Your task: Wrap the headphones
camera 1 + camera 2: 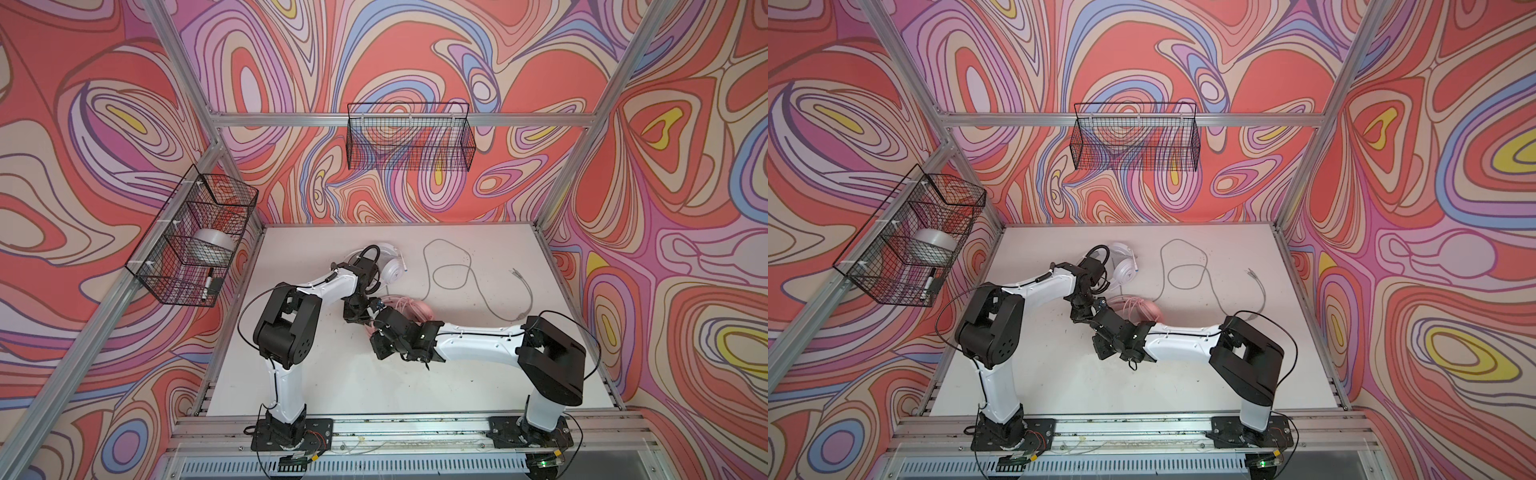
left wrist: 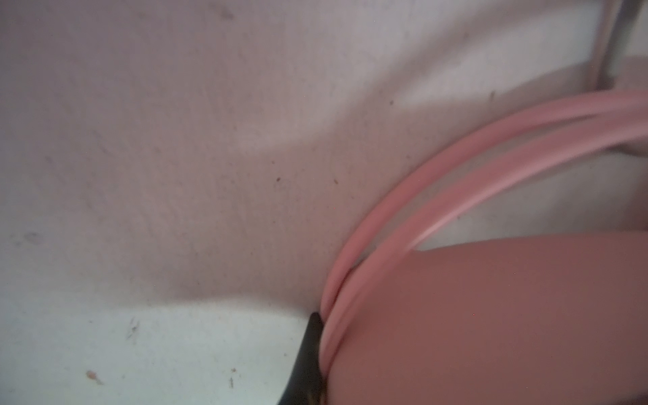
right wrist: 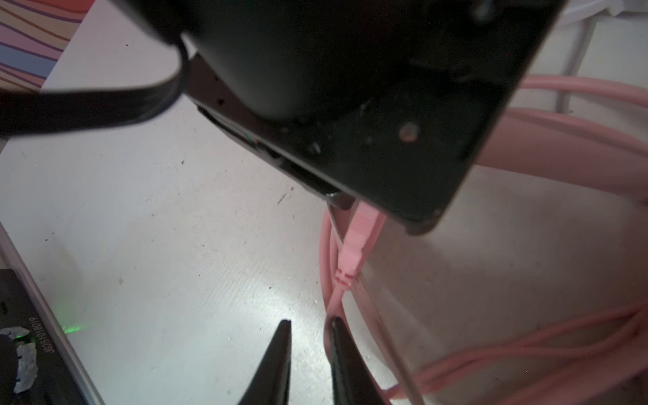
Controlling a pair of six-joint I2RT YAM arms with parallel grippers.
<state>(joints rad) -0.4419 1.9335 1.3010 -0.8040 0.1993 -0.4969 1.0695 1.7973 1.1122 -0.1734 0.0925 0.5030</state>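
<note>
table (image 1: pixel 332 374) white and scuffed, inside a patterned enclosure; left arm (image 1: pixel 328 282) reaches in from the near left and right arm (image 1: pixel 478 336) from the near right, wrists meeting near mid-table; back basket (image 1: pixel 409 137) of wire on the far wall, side basket (image 1: pixel 191 237) on the left wall.

white headphones (image 1: pixel 390 270) lie toward the back of the table, partly behind the left arm's wrist in both top views; grey cable (image 1: pixel 424 251) lies in loose loops across the right half of the table, uncoiled, well apart from both grippers.

pink headphones (image 1: pixel 419 313) lie mid-table just beyond the right arm's wrist, mostly hidden by it; pink cable (image 3: pixel 526 347) lies in several loops on the table beside them.

left gripper (image 1: pixel 357 316) points down at the near-left edge of the pink loops; clenched on the pink cable at its moulded connector (image 3: pixel 357 238), which hangs out below the jaws in the right wrist view; left wrist view shows one black finger (image 2: pixel 308 350) against two pink strands, plus a large blurred pink surface i cannot identify.

right gripper (image 3: pixel 310 350) sits just beside the left gripper, low over the table; jaws narrowly apart, bare table in the gap, nothing between them; one pink strand runs from the connector down to one fingertip (image 3: pixel 338 350); touching or just beside it, cannot tell which.
</note>
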